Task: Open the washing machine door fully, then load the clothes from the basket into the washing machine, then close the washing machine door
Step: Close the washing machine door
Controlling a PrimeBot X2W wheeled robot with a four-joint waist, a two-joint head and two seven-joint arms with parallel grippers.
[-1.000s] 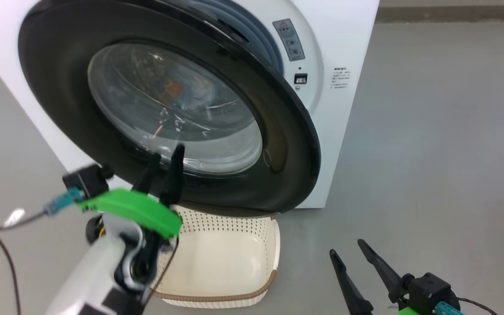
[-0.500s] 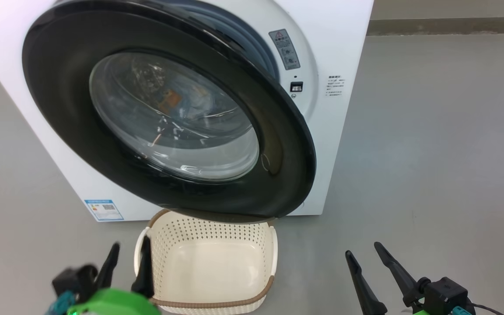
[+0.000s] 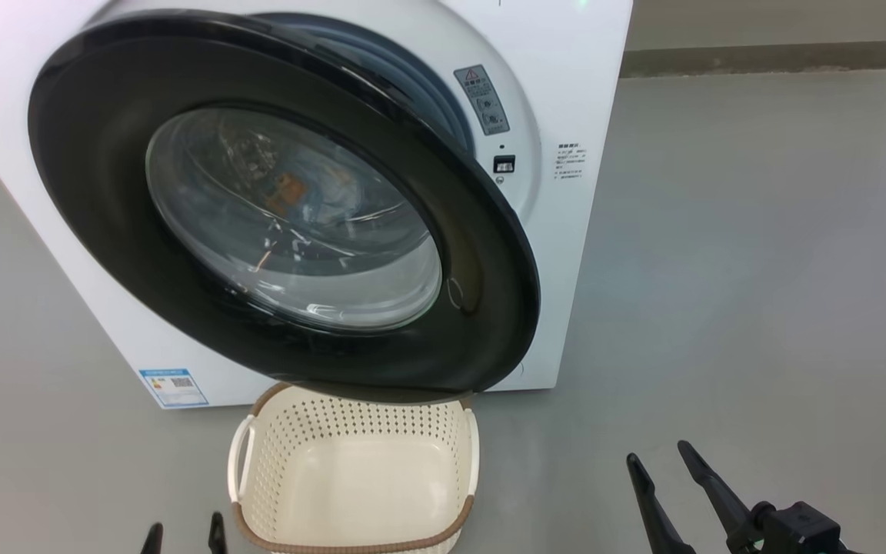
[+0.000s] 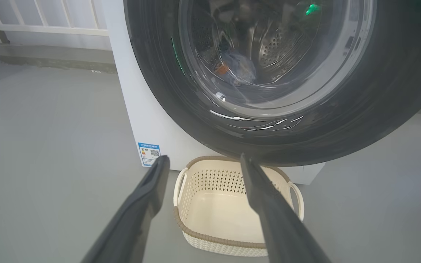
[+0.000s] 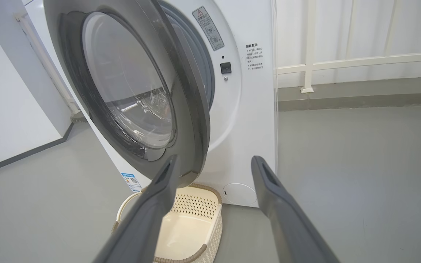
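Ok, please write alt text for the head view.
A washer with its round black door ajar stands behind an empty cream basket on grey floor. The left gripper and right gripper, both open, rise from the bottom edge.

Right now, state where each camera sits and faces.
Head view: on the head, looking down at the big white washing machine and its round black-rimmed glass door, ajar; left gripper, right gripper below.
Left wrist view: left arm, facing the door's glass; own fingers.
Right wrist view: right arm, facing the door's edge; own fingers.
All share the cream perforated plastic basket.
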